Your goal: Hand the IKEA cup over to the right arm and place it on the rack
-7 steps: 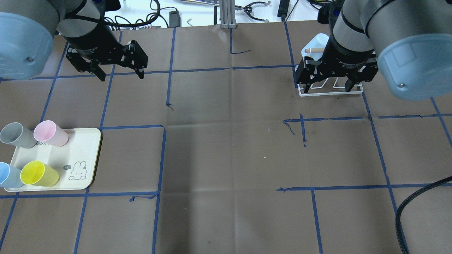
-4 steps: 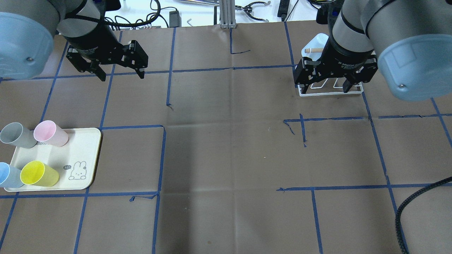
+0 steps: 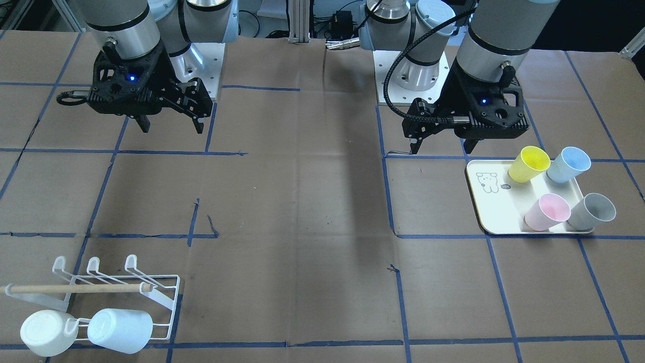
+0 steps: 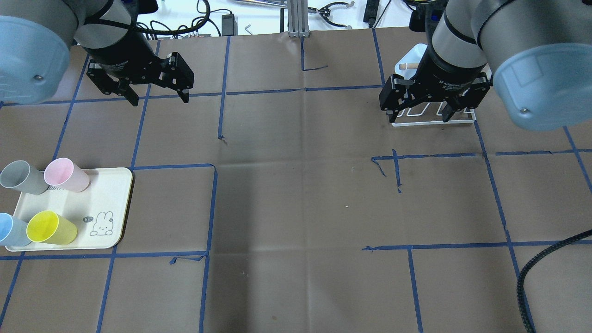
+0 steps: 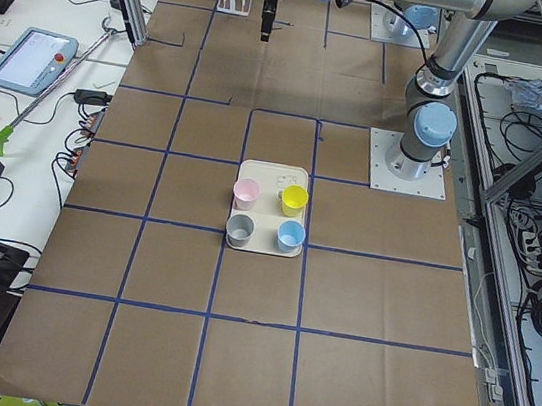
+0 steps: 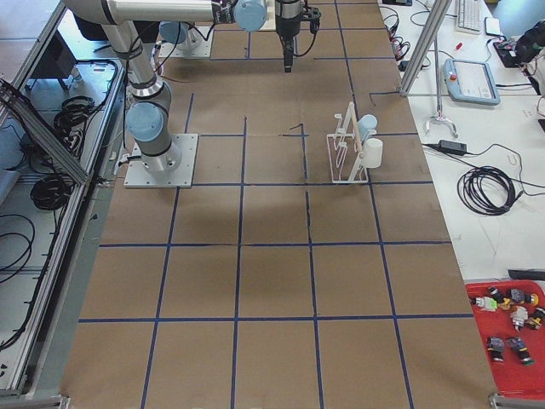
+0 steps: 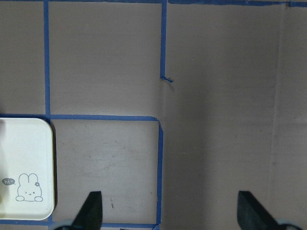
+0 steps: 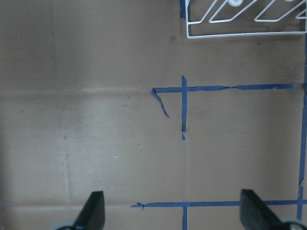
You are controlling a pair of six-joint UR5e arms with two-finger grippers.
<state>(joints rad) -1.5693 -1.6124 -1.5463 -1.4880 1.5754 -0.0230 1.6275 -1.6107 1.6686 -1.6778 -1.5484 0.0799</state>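
Four cups lie on a cream tray (image 4: pixel 106 194) at the near left: grey (image 4: pixel 21 177), pink (image 4: pixel 66 175), blue (image 4: pixel 10 230) and yellow (image 4: pixel 50 227). The white wire rack (image 3: pixel 131 262) with a wooden dowel (image 3: pixel 75 289) holds two white cups (image 3: pixel 121 330). My left gripper (image 4: pixel 159 101) hangs open and empty above the table, to the right of the tray. My right gripper (image 4: pixel 422 115) is open and empty, hovering on the near side of the rack (image 4: pixel 434 123) and hiding most of it in the top view. The right wrist view shows the rack's edge (image 8: pixel 240 35). The left wrist view shows a tray corner (image 7: pixel 24 167).
Brown paper with a blue tape grid covers the table. In the front-facing view the tray (image 3: pixel 496 212) is at the right and the left gripper (image 3: pixel 441 150) is above and left of it. A black cable (image 4: pixel 536 268) loops at the near right.
My right gripper has shifted slightly left. The left arm and the cups have not moved.
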